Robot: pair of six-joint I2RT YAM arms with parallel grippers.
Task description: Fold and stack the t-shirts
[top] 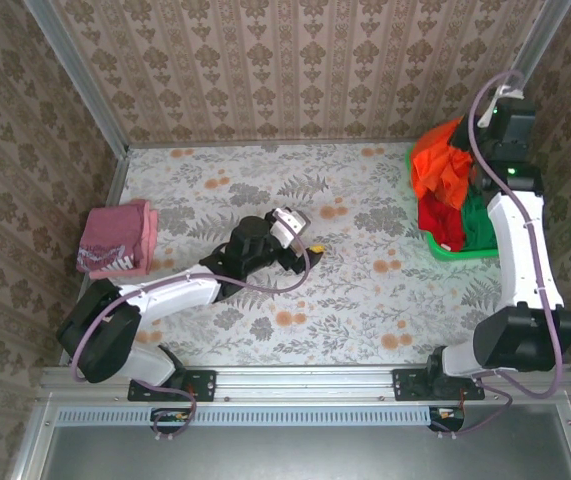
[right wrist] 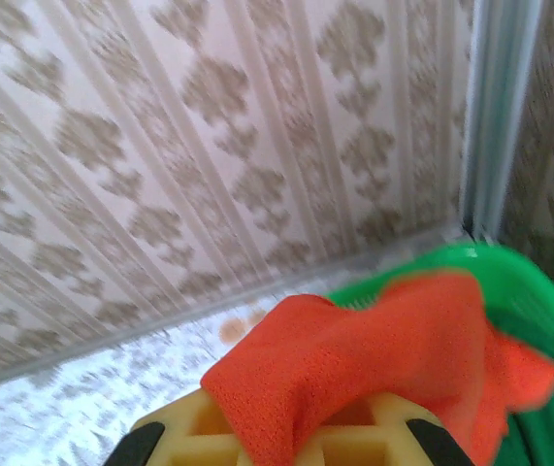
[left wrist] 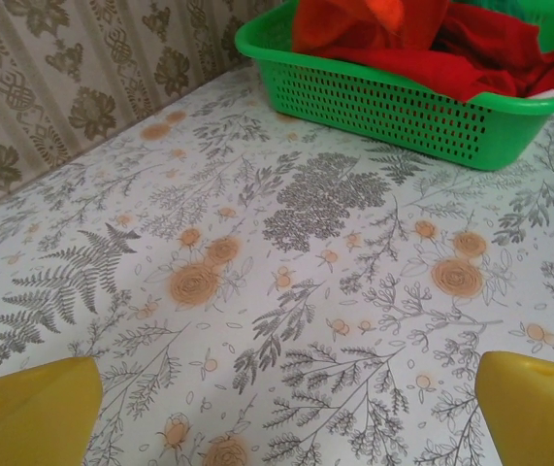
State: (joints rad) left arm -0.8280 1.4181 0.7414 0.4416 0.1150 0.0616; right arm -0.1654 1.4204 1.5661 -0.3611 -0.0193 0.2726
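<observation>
**Right jaws clamped on orange t-shirt (right wrist: pixel 354 364) over basket (top: pixel 465 251)**

The right jaws are closed tight on the orange t-shirt, which hangs just above the green basket. The red t-shirt (top: pixel 439 222) lies in the basket beneath them. The left jaws stand wide apart, low over the bare desk (top: pixel 365 300), facing the basket. Well behind them lies the folded pink-maroon t-shirt (top: pixel 117 238).
</observation>
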